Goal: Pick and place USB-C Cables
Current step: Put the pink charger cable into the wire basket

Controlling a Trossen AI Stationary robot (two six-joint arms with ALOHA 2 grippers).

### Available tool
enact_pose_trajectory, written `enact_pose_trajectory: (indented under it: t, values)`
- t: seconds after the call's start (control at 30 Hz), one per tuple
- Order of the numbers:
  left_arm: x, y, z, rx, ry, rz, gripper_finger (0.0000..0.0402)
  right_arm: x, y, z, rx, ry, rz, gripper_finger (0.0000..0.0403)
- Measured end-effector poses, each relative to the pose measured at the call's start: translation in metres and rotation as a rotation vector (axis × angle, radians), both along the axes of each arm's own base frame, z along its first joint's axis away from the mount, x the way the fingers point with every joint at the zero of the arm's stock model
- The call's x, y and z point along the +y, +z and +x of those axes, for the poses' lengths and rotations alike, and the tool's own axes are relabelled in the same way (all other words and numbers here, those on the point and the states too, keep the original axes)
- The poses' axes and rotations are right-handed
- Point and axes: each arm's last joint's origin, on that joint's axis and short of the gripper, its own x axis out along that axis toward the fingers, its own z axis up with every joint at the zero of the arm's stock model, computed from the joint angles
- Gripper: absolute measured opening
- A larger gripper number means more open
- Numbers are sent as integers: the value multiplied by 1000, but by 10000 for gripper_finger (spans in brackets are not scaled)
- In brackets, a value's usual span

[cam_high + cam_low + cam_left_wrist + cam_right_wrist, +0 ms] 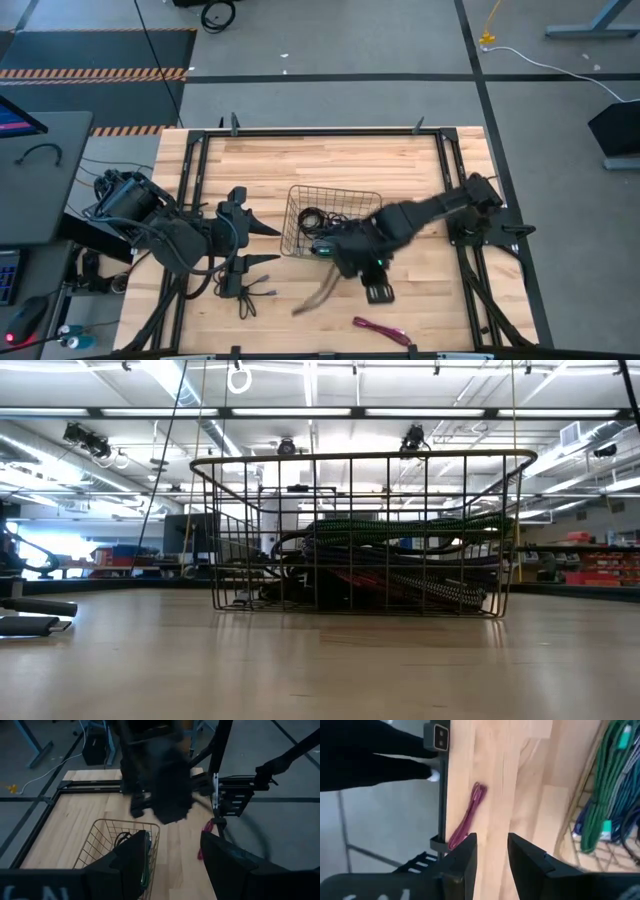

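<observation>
cables: most lie heaped in the basket point(300, 205), green, teal and black coils filling its lower half in the low view; two are out on the table.
table point(400, 165): light wood in a black frame; the loose cables all lie toward 6 o'clock.
basket: wire, upright at the table's centre, open at the top.
left arm: parked at 9 o'clock, left gripper point(262, 243) aimed at the basket, fingers spread apart, empty.
right arm: reaches in from 3 o'clock; right gripper point(372, 292) hangs well above the table just past the basket's 5 o'clock corner, fingers part-way apart; I can't tell whether it holds anything.
magenta cable point(468, 817): folded flat near the 6 o'clock edge, ahead of the right fingers point(465, 855), not gripped.
black cable point(247, 297): small bundle at 7 o'clock, beside the left gripper.
blurred strand point(318, 296): pale streak between the two, colour unclear.
progress: judged well along; two pieces left, the magenta one likely next.
</observation>
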Motion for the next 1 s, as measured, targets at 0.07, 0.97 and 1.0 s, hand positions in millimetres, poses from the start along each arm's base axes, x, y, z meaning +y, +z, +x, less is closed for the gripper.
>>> enact_pose_trajectory:
  t: [0.07,0.97,1.0]
  values:
    - [0,0,0,0,0,0,194,15,0,-6,6,-25,-34,114]
    - [-1,2,1,-23,1,-20,194,121,-147,-54,66,-388,-53,228]
    - [-1,2,1,-23,1,-20,194,120,-155,-55,66,-394,-47,228]
